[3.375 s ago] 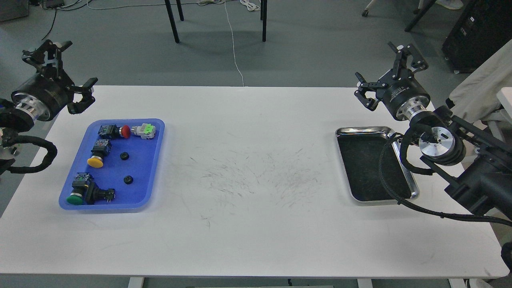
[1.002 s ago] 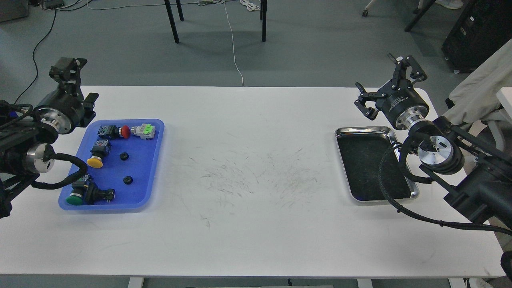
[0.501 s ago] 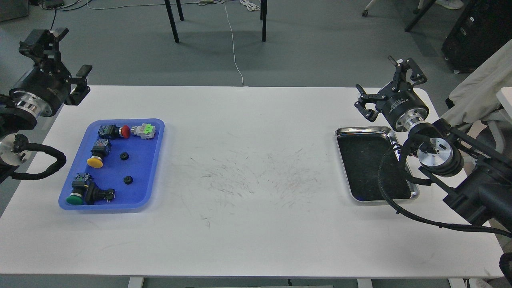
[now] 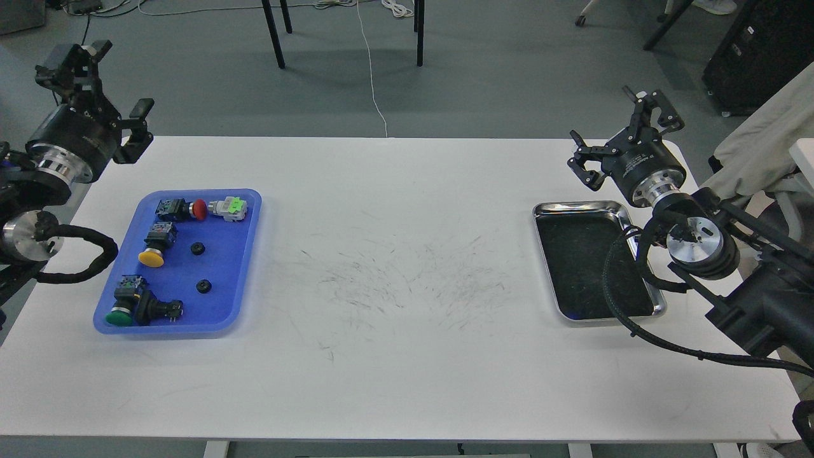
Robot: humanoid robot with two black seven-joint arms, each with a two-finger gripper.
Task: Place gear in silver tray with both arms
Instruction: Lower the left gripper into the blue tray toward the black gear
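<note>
Steel tray: the silver tray (image 4: 545, 213) lies at the right of the frame on the white counter (image 4: 394, 356); its dark bottom shows nothing in it, though the right arm and its cable hide part of it.
Blue tray: the blue tray (image 4: 245, 254) lies at the left of the frame, well apart from the silver one.
Gears: two small black round parts, an upper gear (image 4: 198, 249) and a lower gear (image 4: 203, 286), lie loose in the blue tray; I take these for the gears.
Other parts: a red button switch (image 4: 184, 208), a yellow button switch (image 4: 156, 245) and a green button switch (image 4: 133, 307) share that tray.
Left hand: the left hand (image 4: 102, 89) hangs at the upper left, above the counter's far corner, fingers spread wide and gripping nothing.
Right hand: the right hand (image 4: 626, 137) hangs at the upper right, just beyond the silver tray's far end, fingers spread and empty.
Progress: by my judgement nothing is done yet; no gear is lifted, and the reach, grasp, carry across and release all remain.
</note>
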